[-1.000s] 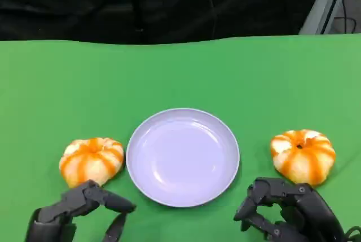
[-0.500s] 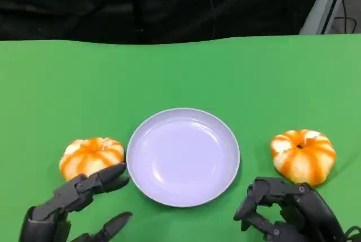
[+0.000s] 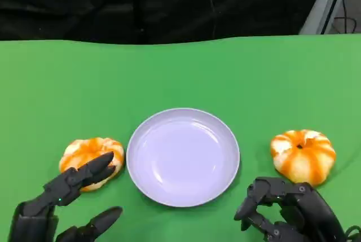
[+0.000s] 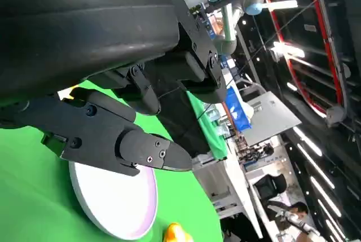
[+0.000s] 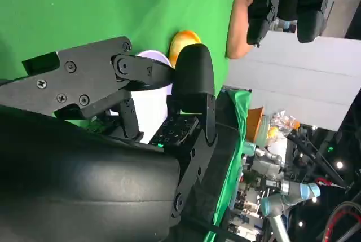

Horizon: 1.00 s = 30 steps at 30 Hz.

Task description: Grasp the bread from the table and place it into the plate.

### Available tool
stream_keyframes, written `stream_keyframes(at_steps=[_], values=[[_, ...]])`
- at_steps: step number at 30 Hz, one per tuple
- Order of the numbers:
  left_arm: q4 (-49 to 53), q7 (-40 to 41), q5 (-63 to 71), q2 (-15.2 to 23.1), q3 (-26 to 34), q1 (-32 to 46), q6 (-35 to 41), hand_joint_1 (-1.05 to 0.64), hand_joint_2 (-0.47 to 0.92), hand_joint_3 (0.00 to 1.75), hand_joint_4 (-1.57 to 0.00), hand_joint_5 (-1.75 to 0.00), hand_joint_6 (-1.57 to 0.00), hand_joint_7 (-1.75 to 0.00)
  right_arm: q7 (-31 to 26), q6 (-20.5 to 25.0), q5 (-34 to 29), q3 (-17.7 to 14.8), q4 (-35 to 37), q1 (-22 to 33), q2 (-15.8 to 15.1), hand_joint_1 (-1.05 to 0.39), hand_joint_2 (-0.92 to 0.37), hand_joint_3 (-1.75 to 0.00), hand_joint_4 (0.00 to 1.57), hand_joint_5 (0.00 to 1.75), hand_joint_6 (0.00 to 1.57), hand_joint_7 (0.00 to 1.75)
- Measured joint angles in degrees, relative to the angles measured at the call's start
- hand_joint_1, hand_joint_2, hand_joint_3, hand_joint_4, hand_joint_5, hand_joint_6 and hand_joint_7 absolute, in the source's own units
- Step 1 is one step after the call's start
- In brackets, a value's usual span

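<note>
Left hand advanced, fingers spread, over left bread.

Matte black left hand, black right hand, segmented fingers with small silver screws, perhaps tiny green lights

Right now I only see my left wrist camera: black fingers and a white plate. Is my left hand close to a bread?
Observer: Yes. In the head view your left hand has its fingers apart, and one finger reaches across the front of the left bread.
Operator: Is there another bread?
Observer: Yes, the right bread sits on the table, on the other side of the plate.
Operator: What is my right hand doing?
Observer: The right hand is curled in front of that bread and holds nothing.
</note>
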Motion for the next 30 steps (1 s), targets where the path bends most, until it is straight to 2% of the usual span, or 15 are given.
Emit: stream_keyframes(at_steps=[3, 6, 9, 18, 30], values=[[-0.28, 1.39, 3.48, 0.11, 1.42, -0.47, -0.02, -0.42, 0.9, 0.02, -0.76, -0.2, -0.74, -0.02, 0.06, -0.05, 0.06, -0.01, 0.11, -0.03, 0.03, -0.08, -0.78, -0.62, 0.74, 1.49, 0.84, 1.07], [-2.69, 7.49, 16.95, 3.25, 8.67, -3.21, 0.0, -0.43, 0.89, 0.01, -0.79, -0.15, -0.76, -0.02, 0.25, -0.39, 0.21, -0.08, 0.48, -0.09, 0.14, -0.08, -0.76, -0.67, 0.74, 1.5, 0.84, 1.09], [-4.59, 11.95, 23.35, 4.87, 11.18, -4.9, 0.36, -0.41, 0.89, 0.0, -0.8, -0.12, -0.76, -0.01, 0.33, -0.55, 0.3, -0.19, 0.62, -0.12, 0.15, -0.09, -0.75, -0.68, 0.74, 1.5, 0.84, 1.09], [-5.21, 16.59, 30.98, 6.26, 10.05, -5.13, 4.15, -0.4, 0.91, 0.0, -0.78, -0.05, -0.73, 0.0, 0.29, -0.9, 0.29, -0.65, 0.62, -0.28, 0.18, -0.09, -0.72, -0.73, 0.75, 1.51, 0.84, 1.1], [-5.25, 20.17, 31.96, 8.53, 7.59, -5.16, 6.1, -0.39, 0.91, 0.0, -0.78, -0.02, -0.72, 0.0, 0.51, -0.94, 0.29, -1.14, 0.63, -0.29, 0.17, -0.09, -0.7, -0.77, 0.74, 1.51, 0.84, 1.1]])
